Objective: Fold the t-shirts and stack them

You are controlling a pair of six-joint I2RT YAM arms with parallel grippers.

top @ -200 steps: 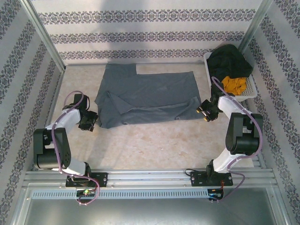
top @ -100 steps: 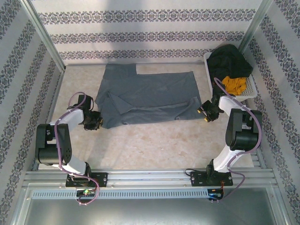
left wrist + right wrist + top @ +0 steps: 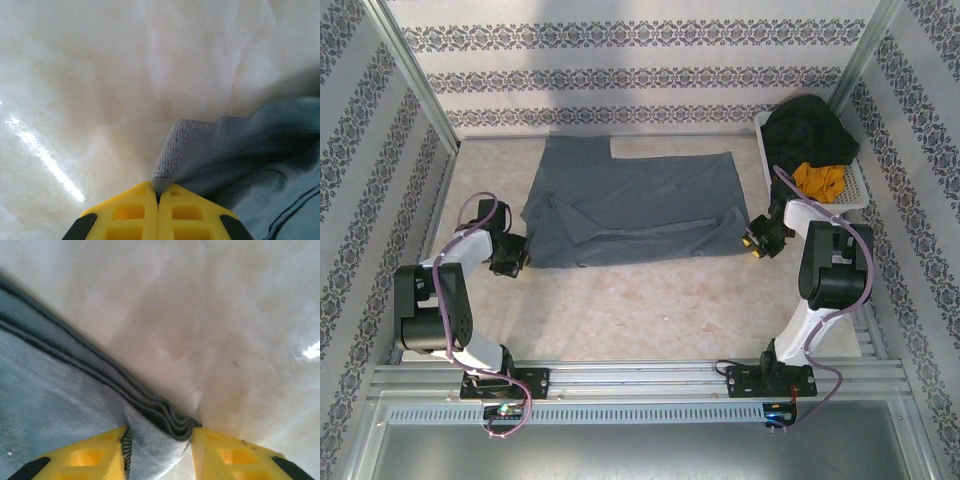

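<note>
A slate blue-grey t-shirt point(image 3: 640, 205) lies spread and partly folded at the back middle of the table. My left gripper point(image 3: 515, 262) sits at its near left corner. In the left wrist view the yellow jaws of the left gripper point(image 3: 158, 192) are pressed together, pinching the ribbed corner of the t-shirt point(image 3: 240, 150). My right gripper point(image 3: 752, 240) is at the near right corner. In the right wrist view the right gripper point(image 3: 160, 437) has its jaws on either side of the layered edge of the t-shirt point(image 3: 60, 390), and the cloth bunches between them.
A white basket point(image 3: 855, 190) stands at the back right with dark clothes point(image 3: 805, 130) and an orange cloth point(image 3: 818, 178) in it. Patterned walls enclose the table on three sides. Bare tabletop point(image 3: 650, 300) lies between the shirt and the arm bases.
The left gripper reached the shirt's left corner and closed on it. The right gripper's jaws came in against the shirt's right edge.
</note>
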